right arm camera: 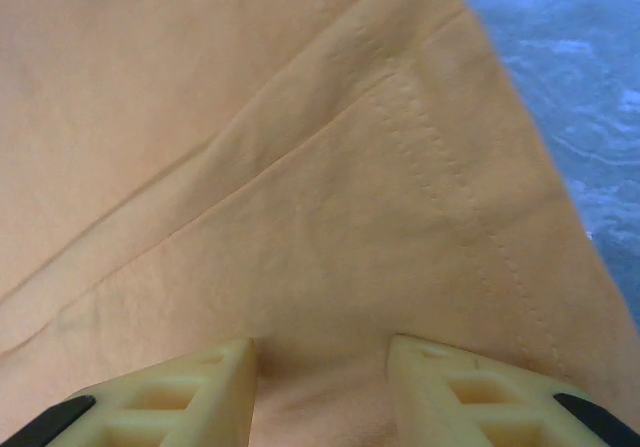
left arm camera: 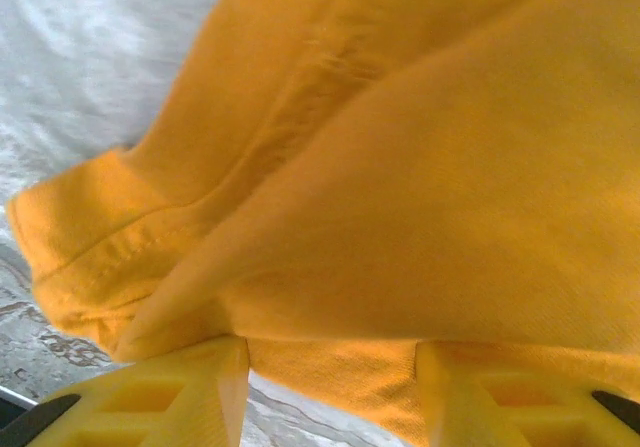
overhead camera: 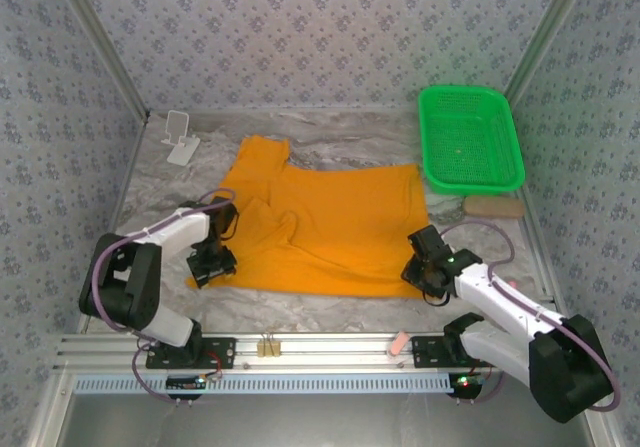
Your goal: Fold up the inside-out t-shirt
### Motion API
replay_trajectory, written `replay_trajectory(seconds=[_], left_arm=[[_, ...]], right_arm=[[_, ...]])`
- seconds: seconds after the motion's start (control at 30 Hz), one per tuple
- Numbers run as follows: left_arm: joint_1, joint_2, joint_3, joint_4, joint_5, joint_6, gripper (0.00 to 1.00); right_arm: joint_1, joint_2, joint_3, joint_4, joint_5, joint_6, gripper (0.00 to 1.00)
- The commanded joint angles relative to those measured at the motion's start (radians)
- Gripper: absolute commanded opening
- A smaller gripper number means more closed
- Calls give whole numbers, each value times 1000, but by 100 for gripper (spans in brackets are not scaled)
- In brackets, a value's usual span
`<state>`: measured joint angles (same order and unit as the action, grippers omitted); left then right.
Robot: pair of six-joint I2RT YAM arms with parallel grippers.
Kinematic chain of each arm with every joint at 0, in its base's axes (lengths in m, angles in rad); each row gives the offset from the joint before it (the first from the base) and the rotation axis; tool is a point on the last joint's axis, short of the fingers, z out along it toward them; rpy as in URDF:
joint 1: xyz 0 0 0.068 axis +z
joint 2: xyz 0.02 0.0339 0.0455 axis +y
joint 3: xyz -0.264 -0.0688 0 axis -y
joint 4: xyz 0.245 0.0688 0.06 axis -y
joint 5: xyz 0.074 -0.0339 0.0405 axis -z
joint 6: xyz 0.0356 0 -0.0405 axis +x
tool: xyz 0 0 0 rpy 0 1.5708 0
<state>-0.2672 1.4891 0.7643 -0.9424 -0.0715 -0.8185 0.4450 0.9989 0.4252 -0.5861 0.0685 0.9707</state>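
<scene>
The orange t-shirt (overhead camera: 330, 227) lies spread on the marble-look table, one sleeve pointing to the far left and its left side folded over in loose wrinkles. My left gripper (overhead camera: 212, 259) sits at the shirt's near-left edge. In the left wrist view its yellow fingers (left arm camera: 200, 387) stand apart, with a hemmed fold of shirt (left arm camera: 400, 167) draped over the tips of the left gripper (left arm camera: 330, 362). My right gripper (overhead camera: 422, 265) rests on the shirt's near-right corner. There the right gripper (right arm camera: 320, 352) has its fingers apart, pressing down on flat stitched cloth (right arm camera: 250, 167).
A green basket (overhead camera: 472, 184) stands at the back right, with a tan block (overhead camera: 493, 207) just in front of it. A white stand (overhead camera: 180, 137) sits at the back left. Small clips (overhead camera: 268, 347) and a pink piece (overhead camera: 397, 343) lie on the front rail. Patterned walls enclose the table.
</scene>
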Motion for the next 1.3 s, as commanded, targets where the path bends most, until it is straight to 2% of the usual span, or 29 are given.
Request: replay_trajectory(seconds=[0.0, 0.3, 0.43, 0.5, 0.57, 0.6, 0.67, 0.7, 0.73, 0.77, 0.87, 0.97, 1.1, 1.2, 1.27], left_arm=[[76, -32, -79, -31, -26, -42, 48], [268, -106, -97, -91, 34, -96, 48], [279, -174, 5, -221, -53, -109, 48], [274, -256, 83, -229, -45, -73, 49], [260, -344, 164, -154, 15, 5, 60], [243, -383, 204, -92, 55, 45, 70], [201, -423, 260, 31, 107, 109, 88], [174, -423, 284, 105, 123, 145, 95], [147, -399, 320, 161, 137, 189, 100], [132, -359, 363, 181, 143, 217, 100], [82, -165, 552, 160, 154, 333, 100], [54, 51, 739, 95, 175, 455, 100], [52, 304, 933, 70, 77, 598, 100], [77, 475, 1083, 59, 12, 637, 100], [108, 577, 1175, 56, 39, 626, 98]], right_arm=[[-33, -4, -8, -105, 87, 71, 40], [-60, 32, 25, -140, 111, 23, 39], [-52, 17, 130, -220, 170, -26, 43], [-47, 19, 215, -248, 246, -90, 47], [-45, 33, 310, -229, 339, -192, 50], [-44, 45, 355, -187, 358, -265, 51], [-45, 78, 424, -62, 360, -420, 53], [-50, 108, 450, 31, 323, -529, 54], [-54, 146, 478, 109, 271, -649, 55], [-58, 183, 508, 163, 238, -736, 56], [-75, 354, 663, 183, 231, -920, 58], [-131, 534, 863, 111, 142, -1044, 59], [-224, 784, 1159, -103, -7, -1195, 58], [-245, 922, 1290, -194, 21, -1292, 58], [-261, 988, 1351, -222, 22, -1334, 58]])
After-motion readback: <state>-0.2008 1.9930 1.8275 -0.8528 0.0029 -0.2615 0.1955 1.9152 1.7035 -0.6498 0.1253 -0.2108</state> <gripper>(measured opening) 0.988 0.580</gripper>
